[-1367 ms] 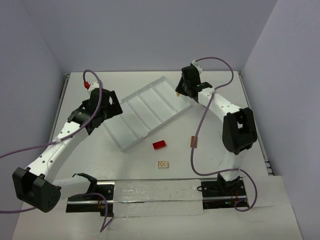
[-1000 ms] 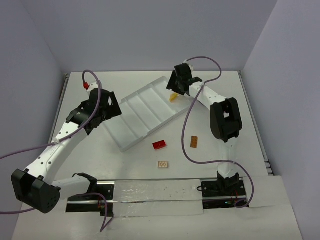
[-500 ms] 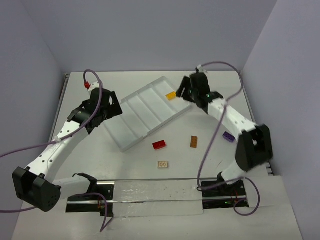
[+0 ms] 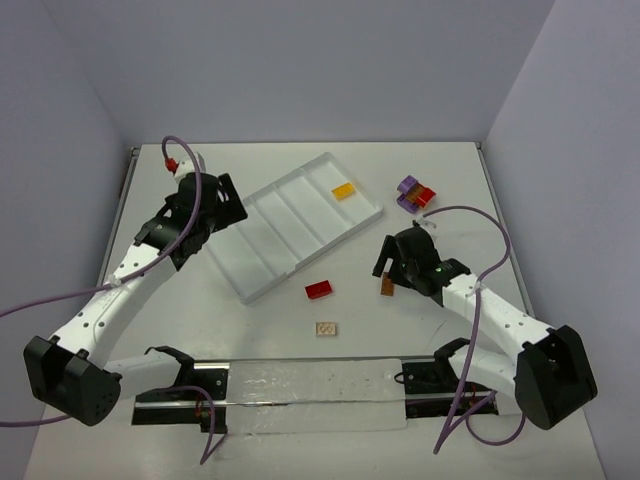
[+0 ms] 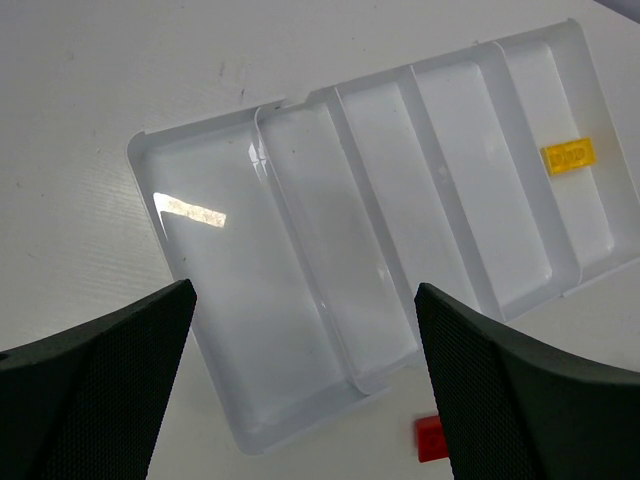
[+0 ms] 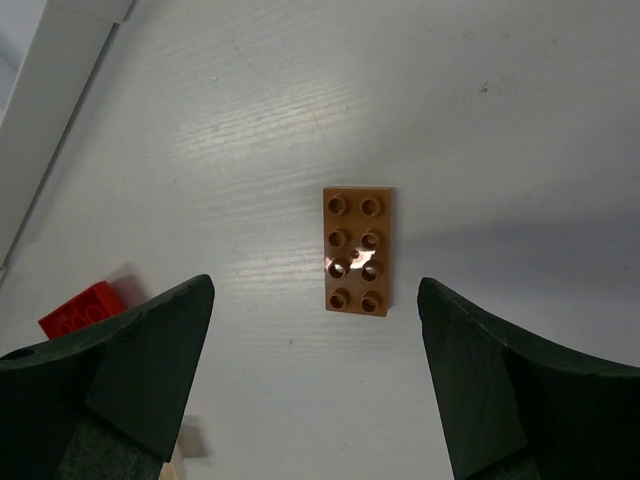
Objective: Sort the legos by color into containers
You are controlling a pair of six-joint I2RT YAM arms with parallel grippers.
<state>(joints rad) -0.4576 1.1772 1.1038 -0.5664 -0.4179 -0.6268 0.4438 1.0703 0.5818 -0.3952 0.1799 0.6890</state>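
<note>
Here the right gripper hung empty, jaws spread wide above the brown-orange lego lying flat on the table; it seemed best to drop straight, centre its narrow width in the gap, then close. Farther off, the left gripper hovered wide open, empty, over the tray, one yellow lego in its end compartment.

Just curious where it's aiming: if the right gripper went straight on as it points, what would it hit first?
Probably the brown-orange lego lying flat on the table, between the open fingers of the right gripper; nothing else shows in the way.
</note>
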